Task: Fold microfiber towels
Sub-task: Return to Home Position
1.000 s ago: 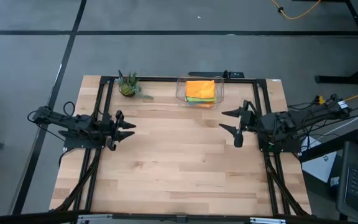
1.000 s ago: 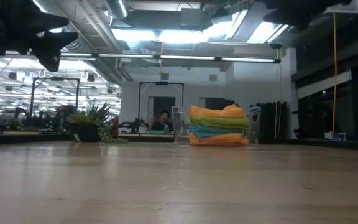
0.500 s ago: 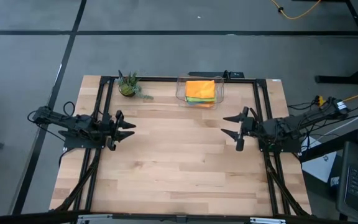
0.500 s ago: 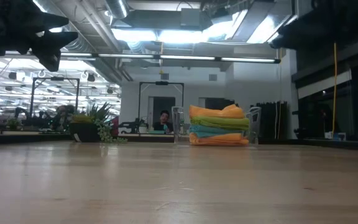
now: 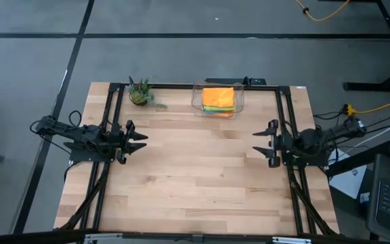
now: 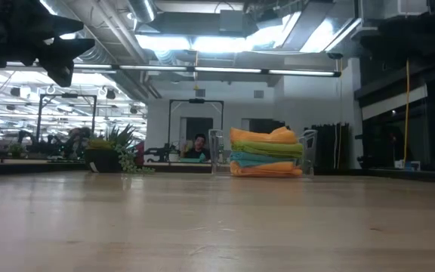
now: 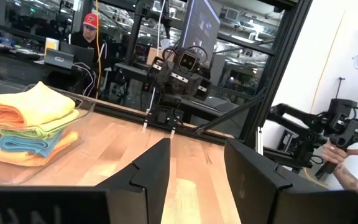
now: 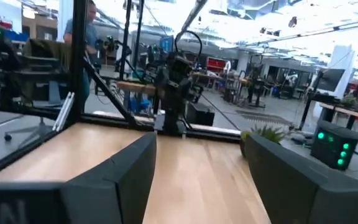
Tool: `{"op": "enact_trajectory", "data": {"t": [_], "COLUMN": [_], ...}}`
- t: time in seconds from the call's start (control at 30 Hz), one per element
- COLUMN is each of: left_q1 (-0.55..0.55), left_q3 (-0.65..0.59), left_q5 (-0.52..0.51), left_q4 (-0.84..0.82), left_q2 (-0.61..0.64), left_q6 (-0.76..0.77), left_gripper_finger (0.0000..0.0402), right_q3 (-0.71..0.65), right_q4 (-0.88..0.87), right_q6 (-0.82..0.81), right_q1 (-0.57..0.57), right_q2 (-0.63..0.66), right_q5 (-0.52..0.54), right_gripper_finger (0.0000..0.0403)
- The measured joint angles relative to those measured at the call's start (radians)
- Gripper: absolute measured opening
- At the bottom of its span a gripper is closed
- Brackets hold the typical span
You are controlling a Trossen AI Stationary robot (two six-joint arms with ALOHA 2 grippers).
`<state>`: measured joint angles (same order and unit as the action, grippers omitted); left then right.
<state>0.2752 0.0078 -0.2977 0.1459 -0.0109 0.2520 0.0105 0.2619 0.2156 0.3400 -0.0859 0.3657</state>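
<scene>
Microfiber towels (image 6: 266, 151) sit folded in one stack, orange over green over teal over orange, inside the clear bin (image 5: 196, 95) at the table's far edge. No loose cloth shows; folding looks finished. Left gripper (image 5: 145, 141) and right gripper (image 5: 254, 142) hang empty, jaws spread, at opposite sides.

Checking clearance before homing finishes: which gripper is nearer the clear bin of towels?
Right. The right gripper hangs a little right of the clear bin, toward the middle of the table; the left gripper waits farther off to the bin's left. Both are open.
</scene>
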Motion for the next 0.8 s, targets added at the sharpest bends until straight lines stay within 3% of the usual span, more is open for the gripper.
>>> {"op": "enact_trajectory", "data": {"t": [0.07, 0.17, 0.37, 0.6, 0.8], "left_q1": [0.000, 0.000, 0.000, 0.000, 0.000], "left_q3": [0.000, 0.000, 0.000, 0.000, 0.000], "left_q5": [0.000, -0.001, -0.001, -0.004, -0.004], "left_q4": [0.000, 0.001, 0.001, 0.001, 0.001], "left_q2": [0.000, 0.000, -0.002, -0.002, -0.002], "left_q6": [0.000, 0.000, 0.000, 0.000, 0.000], "left_gripper_finger": [0.0146, 0.0146, 0.0146, 0.0146, 0.0146], "right_q3": [0.000, 0.015, -0.004, -0.004, -0.004], "right_q4": [-0.097, -0.184, -0.199, -0.222, -0.223], "right_q6": [0.012, 0.053, 0.072, -0.081, -0.056], "right_q1": [-0.009, -0.031, -0.095, -0.128, -0.128], "right_q2": [0.078, 0.081, 0.082, 0.082, 0.082], "right_q5": [-0.002, -0.049, -0.296, -0.271, -0.272], "right_gripper_finger": [0.0247, 0.0247, 0.0247, 0.0247, 0.0247]}}
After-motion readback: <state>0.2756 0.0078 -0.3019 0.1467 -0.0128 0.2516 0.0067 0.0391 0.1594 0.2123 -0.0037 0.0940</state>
